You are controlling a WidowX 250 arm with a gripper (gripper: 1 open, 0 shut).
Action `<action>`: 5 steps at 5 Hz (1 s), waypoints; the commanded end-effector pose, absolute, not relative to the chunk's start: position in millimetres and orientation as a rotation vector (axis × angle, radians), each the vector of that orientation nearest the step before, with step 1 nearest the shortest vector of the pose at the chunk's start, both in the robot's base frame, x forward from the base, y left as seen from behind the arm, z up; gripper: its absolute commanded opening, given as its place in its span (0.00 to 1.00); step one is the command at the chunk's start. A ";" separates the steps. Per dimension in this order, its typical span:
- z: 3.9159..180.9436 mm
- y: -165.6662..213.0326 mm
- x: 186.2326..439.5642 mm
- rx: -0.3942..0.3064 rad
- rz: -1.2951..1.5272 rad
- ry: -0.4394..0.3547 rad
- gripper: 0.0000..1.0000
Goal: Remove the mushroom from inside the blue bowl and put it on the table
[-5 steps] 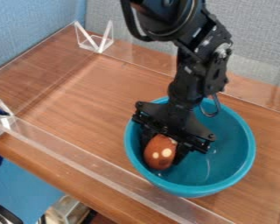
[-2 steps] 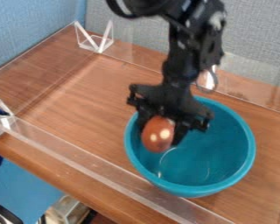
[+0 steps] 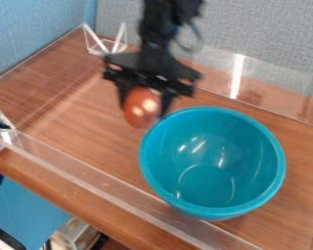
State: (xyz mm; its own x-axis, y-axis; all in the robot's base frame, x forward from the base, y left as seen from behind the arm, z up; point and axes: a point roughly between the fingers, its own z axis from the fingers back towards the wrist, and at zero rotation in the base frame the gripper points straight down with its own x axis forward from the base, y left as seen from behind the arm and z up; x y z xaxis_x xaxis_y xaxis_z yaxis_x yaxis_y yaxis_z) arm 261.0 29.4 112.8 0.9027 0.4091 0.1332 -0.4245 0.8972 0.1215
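The gripper (image 3: 149,90) is up above the table (image 3: 70,119) — jaws clamped on the mushroom (image 3: 141,105), which hangs clear of the blue bowl (image 3: 211,162), just beyond its rim — all slightly blurred!

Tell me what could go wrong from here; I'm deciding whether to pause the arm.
The mushroom looks blurred, held in the claw above the table; if the grip is weak, it might drop and roll.

It hangs close to the rim of the blue bowl, so a slip could send it back inside.

Its rounded cap might make it roll if released too high.
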 end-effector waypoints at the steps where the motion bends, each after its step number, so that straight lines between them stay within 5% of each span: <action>1: 121.5 67.4 259.4 0.146 0.542 -0.156 0.00; 5: 45.6 107.5 253.7 0.188 0.621 -0.074 0.00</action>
State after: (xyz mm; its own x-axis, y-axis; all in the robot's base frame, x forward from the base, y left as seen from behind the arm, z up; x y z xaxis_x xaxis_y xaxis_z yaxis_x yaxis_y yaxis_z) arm 250.6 104.6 38.0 0.8162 0.5694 0.0975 -0.5776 0.8006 0.1597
